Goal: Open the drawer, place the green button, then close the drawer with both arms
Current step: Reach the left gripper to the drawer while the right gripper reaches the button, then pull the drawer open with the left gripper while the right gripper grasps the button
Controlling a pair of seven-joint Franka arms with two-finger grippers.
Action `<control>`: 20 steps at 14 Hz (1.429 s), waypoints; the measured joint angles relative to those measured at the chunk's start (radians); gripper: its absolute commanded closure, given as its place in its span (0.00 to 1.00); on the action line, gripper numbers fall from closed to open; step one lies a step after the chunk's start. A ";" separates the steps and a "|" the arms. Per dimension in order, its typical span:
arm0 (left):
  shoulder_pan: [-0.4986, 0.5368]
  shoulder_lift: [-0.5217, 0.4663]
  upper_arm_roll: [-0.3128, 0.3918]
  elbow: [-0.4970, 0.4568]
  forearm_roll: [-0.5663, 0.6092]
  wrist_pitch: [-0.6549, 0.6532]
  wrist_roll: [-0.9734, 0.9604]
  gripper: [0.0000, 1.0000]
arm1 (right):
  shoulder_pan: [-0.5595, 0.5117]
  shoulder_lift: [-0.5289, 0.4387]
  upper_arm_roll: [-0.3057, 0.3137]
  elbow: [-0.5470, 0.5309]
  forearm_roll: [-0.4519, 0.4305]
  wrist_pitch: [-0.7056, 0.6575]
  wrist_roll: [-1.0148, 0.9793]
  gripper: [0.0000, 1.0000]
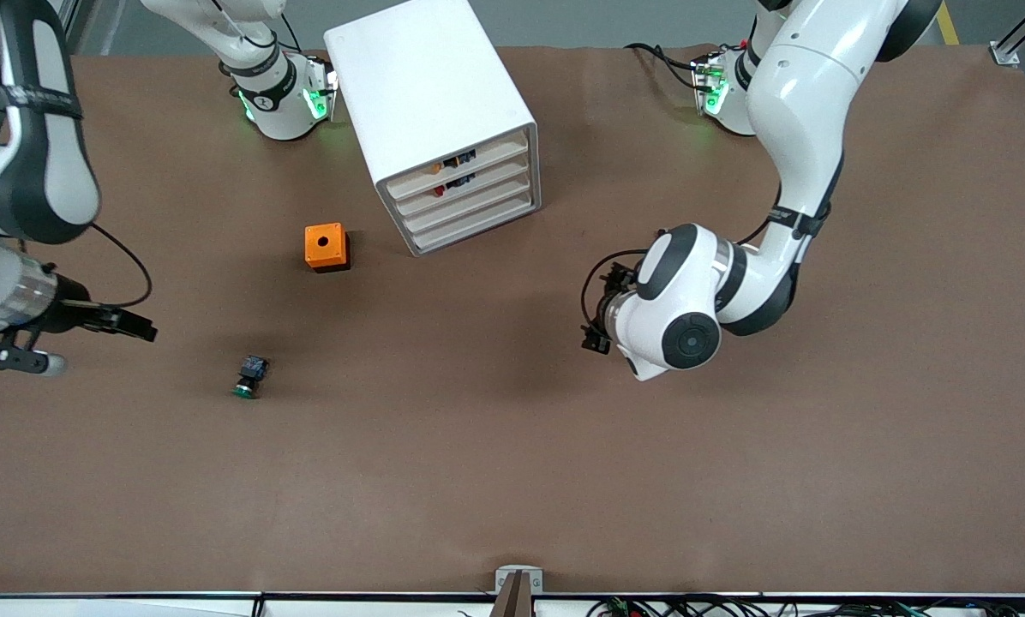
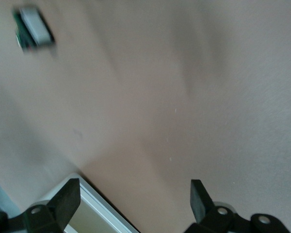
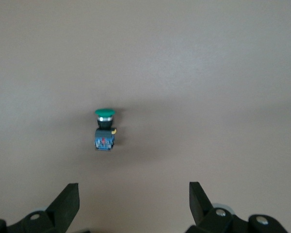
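the button lies on its side on the bench, nearer the front camera than the orange box. right gripper fingers spread, empty, near it; left gripper spread over bare bench. the drawer looks shut; a sideways button may roll from a pinch.

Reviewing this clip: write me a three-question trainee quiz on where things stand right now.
1. True or false: the drawer, third from the top of the cabinet, is pulled out.
2. Which gripper has the button in its wrist view: (a) left gripper, (b) right gripper?
3. Which lies nearer the front camera, the button or the orange box?

Key: 1 false, it sits flush. 2 b; both grippers are open and hold nothing. 3 the button.
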 measured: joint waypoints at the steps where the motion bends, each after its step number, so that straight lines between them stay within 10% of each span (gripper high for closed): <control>1: -0.029 0.016 0.000 0.000 -0.020 0.039 -0.079 0.00 | 0.007 0.014 0.004 -0.049 0.001 0.075 0.029 0.00; 5: -0.123 0.078 0.000 0.002 -0.173 0.120 -0.334 0.00 | 0.064 0.115 0.011 -0.111 0.002 0.255 0.130 0.00; 10: -0.151 0.121 0.000 0.001 -0.387 0.131 -0.522 0.52 | 0.101 0.217 0.011 -0.111 0.002 0.387 0.152 0.00; 19: -0.251 0.145 -0.002 -0.007 -0.471 0.050 -0.697 0.54 | 0.138 0.318 0.011 -0.111 0.002 0.483 0.259 0.00; 20: -0.254 0.149 -0.002 -0.008 -0.477 0.040 -0.697 0.54 | 0.138 0.328 0.010 -0.111 0.002 0.490 0.262 0.14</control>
